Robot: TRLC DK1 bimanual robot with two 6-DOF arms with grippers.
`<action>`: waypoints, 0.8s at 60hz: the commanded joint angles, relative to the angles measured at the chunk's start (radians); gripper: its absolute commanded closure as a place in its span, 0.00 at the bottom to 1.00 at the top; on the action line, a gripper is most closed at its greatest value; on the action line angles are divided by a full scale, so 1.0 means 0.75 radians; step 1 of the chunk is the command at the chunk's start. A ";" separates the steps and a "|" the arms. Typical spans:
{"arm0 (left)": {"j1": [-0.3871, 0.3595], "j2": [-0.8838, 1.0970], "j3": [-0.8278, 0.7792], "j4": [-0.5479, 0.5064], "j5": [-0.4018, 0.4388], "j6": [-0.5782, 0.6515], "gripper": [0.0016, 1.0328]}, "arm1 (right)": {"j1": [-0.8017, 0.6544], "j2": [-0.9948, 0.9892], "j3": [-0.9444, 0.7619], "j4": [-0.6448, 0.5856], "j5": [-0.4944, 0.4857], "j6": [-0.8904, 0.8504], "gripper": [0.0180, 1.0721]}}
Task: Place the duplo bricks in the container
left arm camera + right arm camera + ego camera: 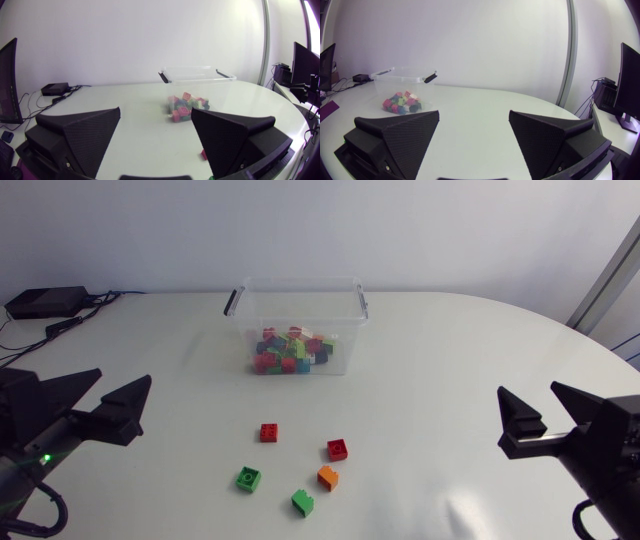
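place: likely a robotics lab | signs: white table, left arm, right arm, cabled black box

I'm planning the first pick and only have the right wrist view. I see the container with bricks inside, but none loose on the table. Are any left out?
Observer: Yes. The head view shows five loose ones on the near side of the container: a red brick, a second red brick, a green brick, a second green brick and an orange brick.
Operator: Which is furthest toward my right arm?
Observer: The second red brick, with the orange brick close beside it.
Operator: Is the left gripper free?
Observer: The left gripper is open and empty, over the left part of the table.
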 commanded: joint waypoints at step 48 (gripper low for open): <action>-0.595 1.512 0.889 -0.966 0.025 -0.134 0.09 | 0.324 1.193 0.844 -0.758 -0.107 0.214 0.05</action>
